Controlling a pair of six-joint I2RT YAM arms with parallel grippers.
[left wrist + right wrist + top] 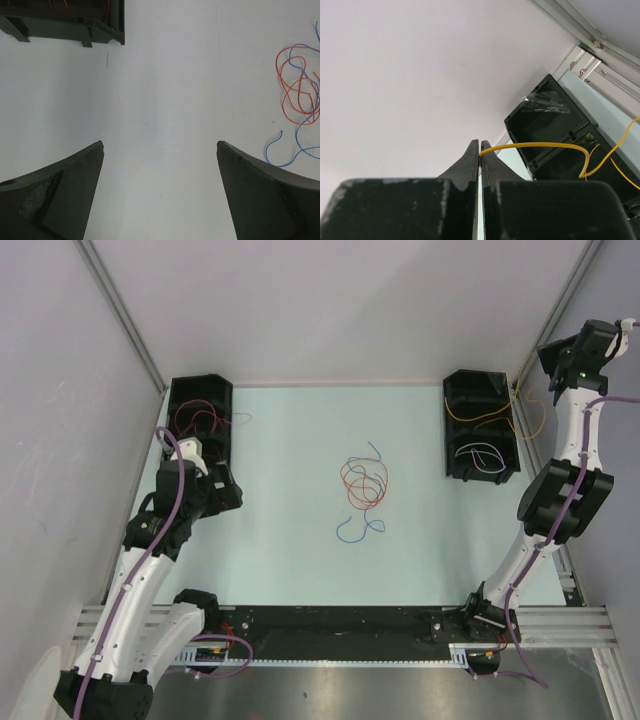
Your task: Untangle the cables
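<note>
The main knot of cables [363, 485] lies in the middle of the table [290, 560]. It is a bunch of orange-red loops laced through with a blue strand, and the strand's loose end curls out toward the near side. From the left wrist view the same knot sits off at the right edge, flat on the surface and well apart from both grippers.

A separate yellow cable [540, 145] is pinched between the tightly closed jaws of the right gripper [480, 145]. That gripper hangs high at the far right, up by the wall. From the fingertips the cable arcs down to the right bin [478, 380], a black tray at the far right of the table, and some of it loops out past the bin's right side. In the bin's near compartment lies a white cable [478, 452].

At the far left stands the left bin [200, 390], also black. It holds a thin red cable [205, 420] with one end poking over its right edge. The left gripper [160, 145] is just on the near side of that bin. Its jaws are spread wide over bare table and grip nothing.
</note>
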